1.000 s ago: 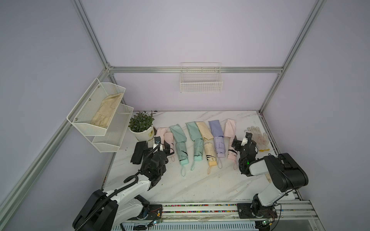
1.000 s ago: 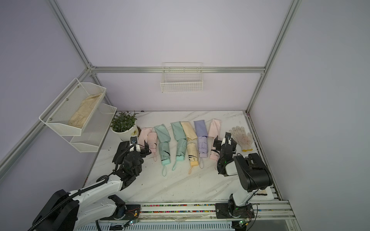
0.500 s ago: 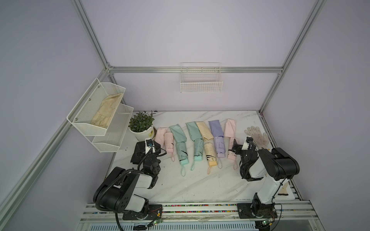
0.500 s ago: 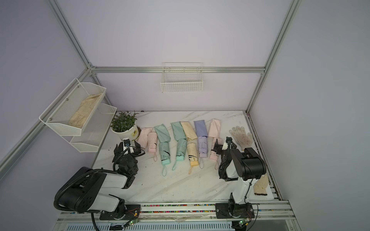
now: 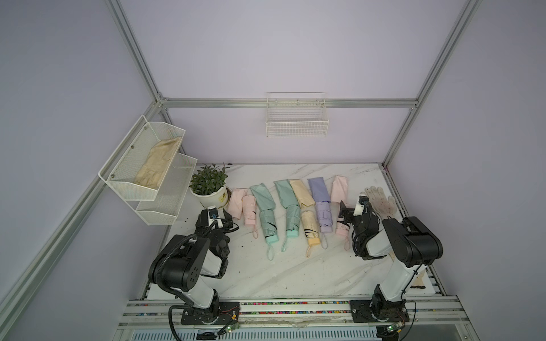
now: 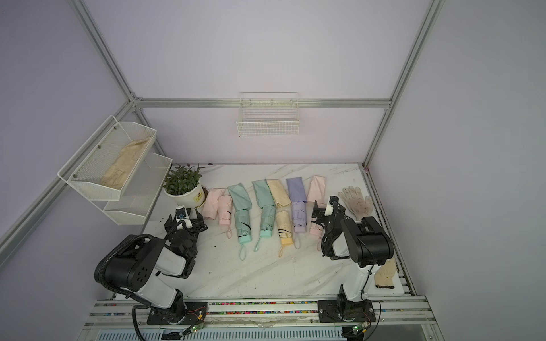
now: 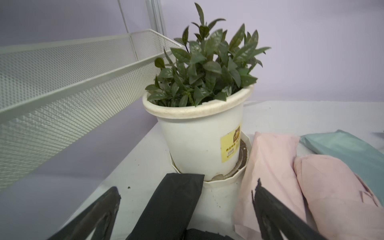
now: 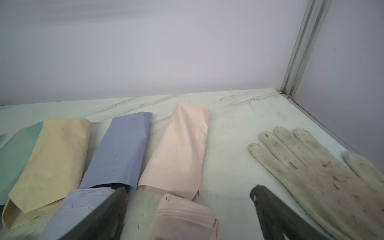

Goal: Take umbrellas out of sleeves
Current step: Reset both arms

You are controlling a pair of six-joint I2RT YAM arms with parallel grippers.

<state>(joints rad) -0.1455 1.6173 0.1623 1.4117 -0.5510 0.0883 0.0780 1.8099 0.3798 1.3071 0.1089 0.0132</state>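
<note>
On the desk [image 5: 280, 265], pastel umbrellas [image 5: 267, 223] lay in a row, sleeves [image 5: 317, 189] at their far ends. The left tool [image 7: 187, 190] stood wide open, straddling a black sleeve [image 7: 172, 207] near the pot [image 7: 197, 141]. The right tool [image 8: 188, 191] stood wide open over a pink umbrella [image 8: 182, 220], with a glove [image 8: 311, 172] beside it.

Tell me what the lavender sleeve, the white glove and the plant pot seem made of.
The lavender sleeve looks like thin synthetic fabric, perhaps nylon or polyester: smooth, matte, softly creased. The white glove looks knit, probably cotton: fuzzy, stained surface. The plant pot is likely plastic: smooth off-white wall, rolled rim, yellow sticker.
</note>
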